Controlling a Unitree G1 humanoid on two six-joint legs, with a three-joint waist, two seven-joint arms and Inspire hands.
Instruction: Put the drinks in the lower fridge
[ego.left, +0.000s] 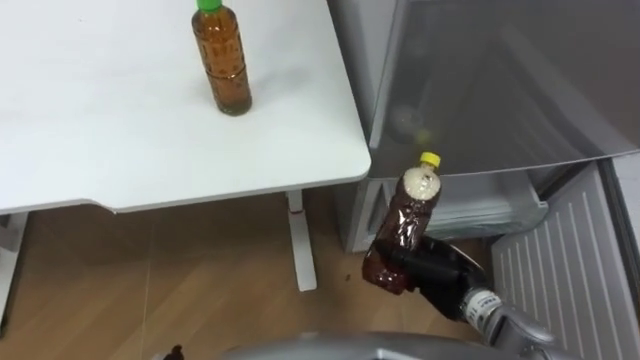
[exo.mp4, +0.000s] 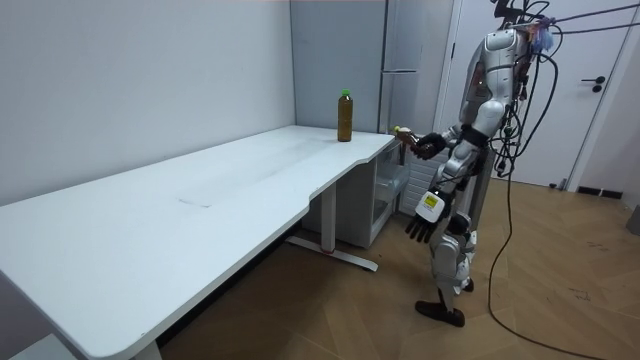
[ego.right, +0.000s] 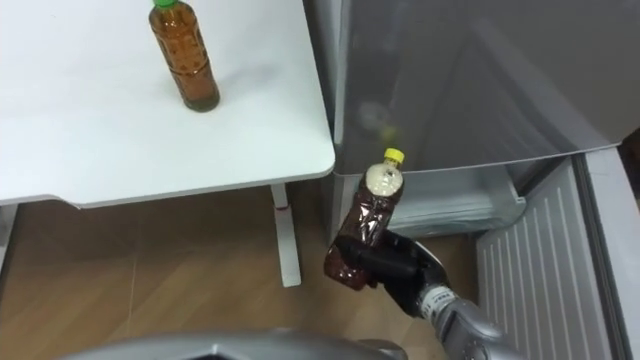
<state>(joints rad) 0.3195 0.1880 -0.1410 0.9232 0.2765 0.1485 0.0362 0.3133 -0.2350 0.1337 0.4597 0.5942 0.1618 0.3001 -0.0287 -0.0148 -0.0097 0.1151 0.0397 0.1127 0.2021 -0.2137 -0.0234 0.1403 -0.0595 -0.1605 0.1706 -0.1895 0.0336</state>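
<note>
My right hand (ego.left: 440, 275) is shut on a dark drink bottle with a yellow cap (ego.left: 405, 225), held tilted in the air just past the table's corner, in front of the fridge (ego.left: 500, 80). The lower fridge door (ego.left: 560, 270) stands open at the right, and the lower compartment (ego.left: 480, 210) shows behind the bottle. A second bottle of brown drink with a green cap (ego.left: 222, 60) stands upright on the white table (ego.left: 100, 130) near its far edge. In the room view my left hand (exo.mp4: 420, 228) hangs at my side with relaxed fingers.
I stand at the end of the long white table (exo.mp4: 200, 200), facing the grey fridge (exo.mp4: 400, 60). The table leg (ego.left: 302, 245) stands on the wooden floor under the table, to the left of the fridge. A white door (exo.mp4: 600, 90) is behind me.
</note>
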